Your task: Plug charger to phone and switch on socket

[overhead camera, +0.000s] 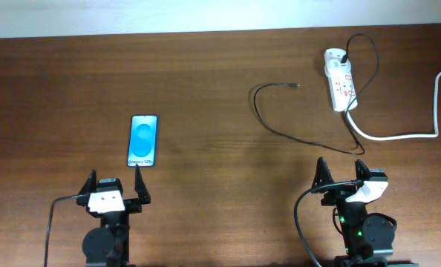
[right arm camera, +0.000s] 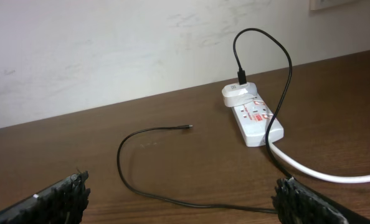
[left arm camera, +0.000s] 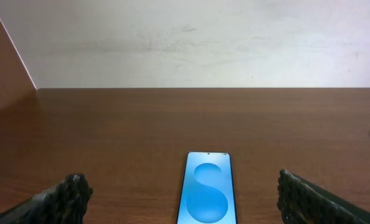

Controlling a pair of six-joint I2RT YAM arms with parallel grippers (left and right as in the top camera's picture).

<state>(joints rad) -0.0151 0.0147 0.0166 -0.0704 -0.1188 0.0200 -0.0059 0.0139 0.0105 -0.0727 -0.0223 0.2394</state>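
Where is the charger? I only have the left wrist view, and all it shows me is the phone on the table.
Observer: The charger lies on the table to the right of the phone, its connector tip loose, well apart from it.
Operator: Is the other end plugged in?
Observer: Yes, its plug stands in a white adapter at the far end of the socket.
Operator: And the right arm?
Observer: The right gripper is empty, fingers open, with the cable passing just ahead.
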